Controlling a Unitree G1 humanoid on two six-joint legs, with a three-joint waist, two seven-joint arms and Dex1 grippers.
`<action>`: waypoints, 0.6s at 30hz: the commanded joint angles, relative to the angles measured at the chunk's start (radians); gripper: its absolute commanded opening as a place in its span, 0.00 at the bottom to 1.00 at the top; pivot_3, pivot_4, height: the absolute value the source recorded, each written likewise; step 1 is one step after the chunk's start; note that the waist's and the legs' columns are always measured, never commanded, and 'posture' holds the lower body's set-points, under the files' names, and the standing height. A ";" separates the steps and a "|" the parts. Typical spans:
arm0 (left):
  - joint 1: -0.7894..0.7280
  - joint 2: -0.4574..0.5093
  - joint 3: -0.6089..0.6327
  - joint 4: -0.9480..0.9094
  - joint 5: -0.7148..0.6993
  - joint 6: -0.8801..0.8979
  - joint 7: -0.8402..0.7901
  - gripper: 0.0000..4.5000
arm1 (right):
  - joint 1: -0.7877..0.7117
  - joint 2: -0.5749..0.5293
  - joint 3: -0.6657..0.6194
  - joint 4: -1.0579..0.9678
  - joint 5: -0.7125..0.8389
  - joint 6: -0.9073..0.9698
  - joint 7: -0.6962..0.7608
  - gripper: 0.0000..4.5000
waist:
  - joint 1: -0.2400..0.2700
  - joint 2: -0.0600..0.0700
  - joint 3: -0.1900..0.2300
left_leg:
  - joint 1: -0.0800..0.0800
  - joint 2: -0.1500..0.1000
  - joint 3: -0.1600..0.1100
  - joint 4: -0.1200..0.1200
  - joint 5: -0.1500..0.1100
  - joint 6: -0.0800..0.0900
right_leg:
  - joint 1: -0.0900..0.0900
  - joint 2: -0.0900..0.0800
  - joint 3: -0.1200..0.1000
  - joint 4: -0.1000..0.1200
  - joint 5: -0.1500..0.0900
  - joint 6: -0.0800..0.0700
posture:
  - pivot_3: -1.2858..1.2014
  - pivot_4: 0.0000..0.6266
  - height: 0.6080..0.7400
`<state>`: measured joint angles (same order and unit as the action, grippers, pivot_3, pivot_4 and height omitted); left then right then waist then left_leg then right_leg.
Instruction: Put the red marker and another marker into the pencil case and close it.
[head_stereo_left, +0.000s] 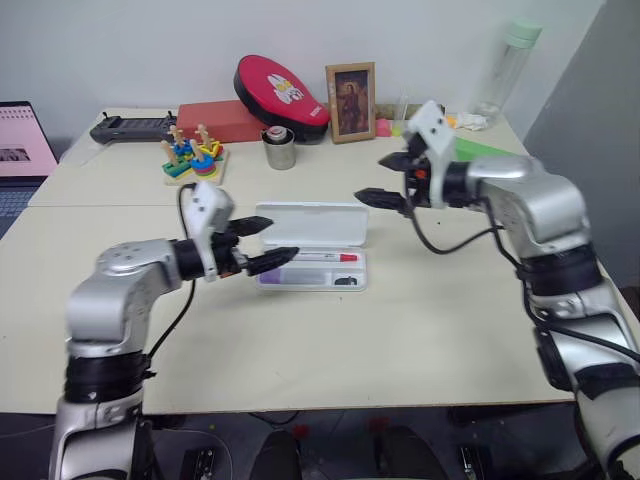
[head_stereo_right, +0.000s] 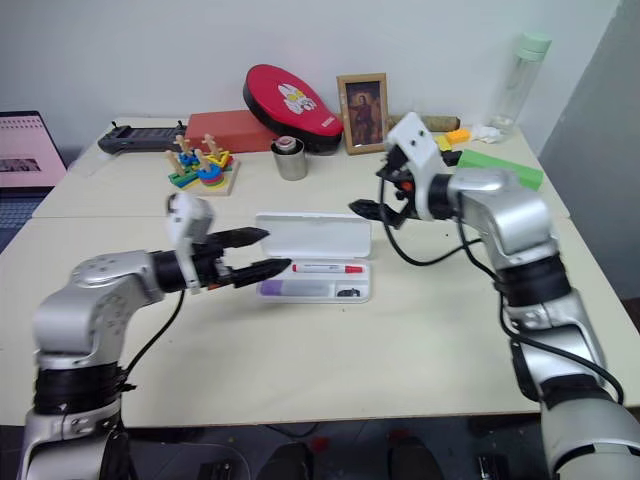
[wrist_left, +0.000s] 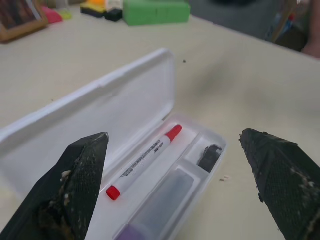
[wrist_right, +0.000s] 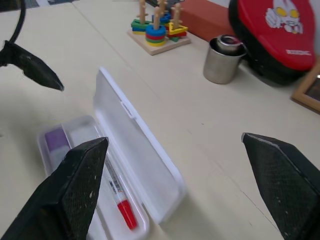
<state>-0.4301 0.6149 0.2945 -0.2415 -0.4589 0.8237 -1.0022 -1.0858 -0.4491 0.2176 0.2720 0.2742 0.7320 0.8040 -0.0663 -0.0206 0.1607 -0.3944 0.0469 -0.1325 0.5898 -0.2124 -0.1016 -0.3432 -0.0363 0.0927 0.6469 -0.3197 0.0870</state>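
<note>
Two markers lie in the open pencil case, lettering unreadable.

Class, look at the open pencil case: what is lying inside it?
Inside the pencil case lie the red marker, the lavender marker beside it, and a small dark object in an end compartment. What that object is cannot be told.

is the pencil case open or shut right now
Open: the pencil case has its lid swung back, showing the red marker and lavender marker inside.
</note>
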 joint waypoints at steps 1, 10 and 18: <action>0.038 0.035 0.146 -0.080 -0.090 0.011 0.057 1.00 | -0.083 0.066 0.008 0.157 -0.065 -0.106 -0.022 0.82 | -0.001 0.000 0.000 | 0.001 0.000 0.000 0.000 0.000 0.000 | 0.000 0.000 0.000 0.000 0.000 0.000 | 0.52 0.24 1.00; 0.112 0.067 0.202 -0.098 -0.159 0.001 0.132 1.00 | -0.168 0.158 -0.004 0.376 -0.140 -0.219 -0.034 0.37 | 0.010 0.000 0.000 | 0.000 0.000 0.000 -0.001 0.000 0.000 | -0.001 0.000 0.000 0.000 0.000 -0.001 | 0.52 0.24 1.00; 0.119 0.082 0.213 -0.092 -0.213 -0.014 0.168 1.00 | -0.212 0.204 0.002 0.540 -0.213 -0.326 -0.049 0.00 | 0.006 0.000 0.000 | 0.001 0.000 0.000 -0.001 0.000 0.000 | -0.001 0.000 0.000 0.001 0.000 -0.001 | 0.52 0.24 1.00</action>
<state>-0.3093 0.6760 0.4700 -0.3060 -0.6402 0.8340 -0.8441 -1.2501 -0.2495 0.2281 0.7908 0.0882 0.4565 0.7592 -0.0599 -0.0206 0.1607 -0.3938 0.0469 -0.1322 0.5885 -0.2125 -0.1020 -0.3443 -0.0361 0.0928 0.6474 -0.3194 0.0862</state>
